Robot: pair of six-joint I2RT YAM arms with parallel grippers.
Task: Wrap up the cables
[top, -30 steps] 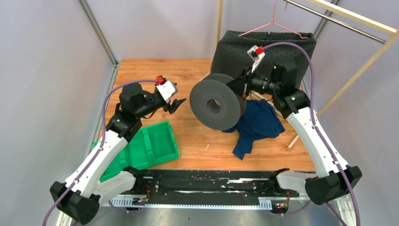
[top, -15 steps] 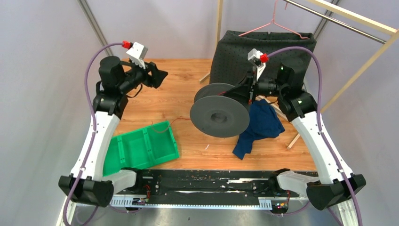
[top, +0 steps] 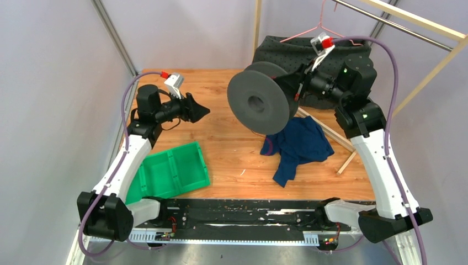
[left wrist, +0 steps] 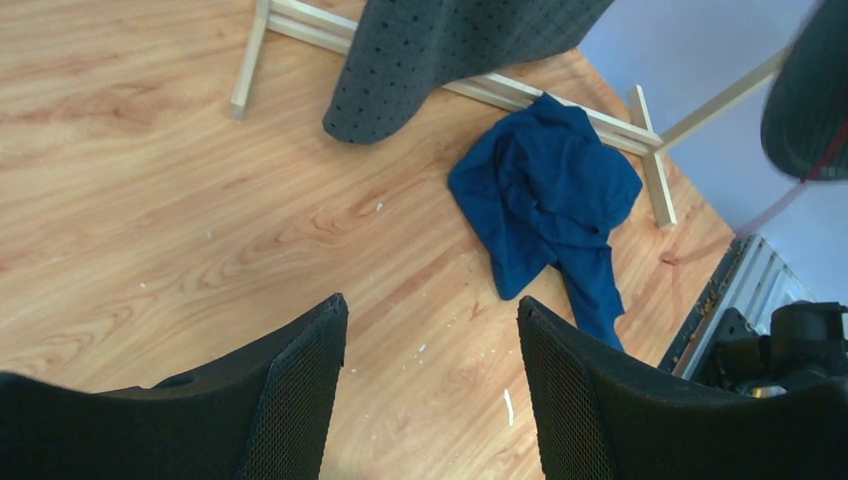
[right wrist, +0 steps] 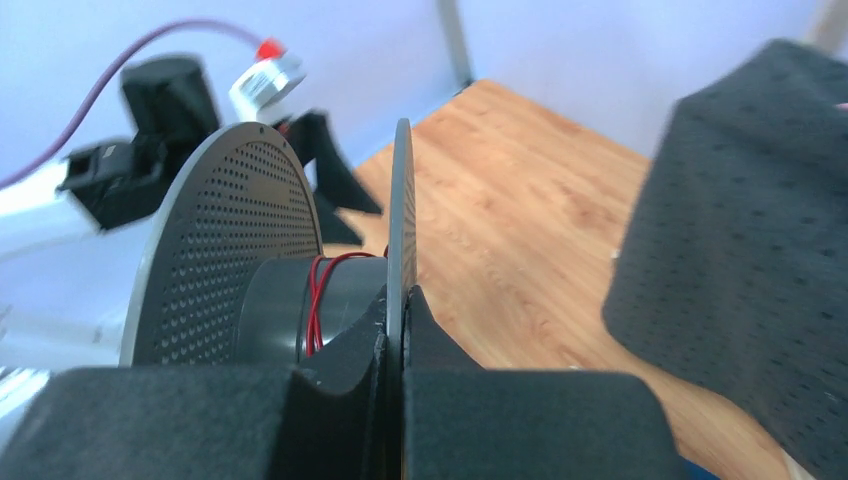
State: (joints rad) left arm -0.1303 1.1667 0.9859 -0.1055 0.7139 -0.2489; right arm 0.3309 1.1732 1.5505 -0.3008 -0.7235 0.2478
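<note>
My right gripper [top: 298, 88] is shut on the thin rear flange of the dark grey spool [top: 257, 100] and holds it in the air over the back of the table. In the right wrist view the fingertips [right wrist: 420, 310] pinch that flange, and a thin red cable [right wrist: 318, 298] is wound a few turns round the hub. In the left wrist view a red cable strand [left wrist: 778, 203] hangs below the spool's edge [left wrist: 812, 90]. My left gripper [top: 197, 113] is open and empty, left of the spool and above the table; it also shows in the left wrist view [left wrist: 431, 303]. No dark cable shows.
A blue cloth [top: 298, 144] lies crumpled under and right of the spool. A green three-compartment bin [top: 171, 170] sits at the front left. A dark dotted cloth [top: 309, 55] hangs at the back on a wooden rack [top: 342, 135].
The right arm raised the spool and turned it towards the back. The left arm swung down and right from the back-left corner. The red strand across the table to the bin is gone.
</note>
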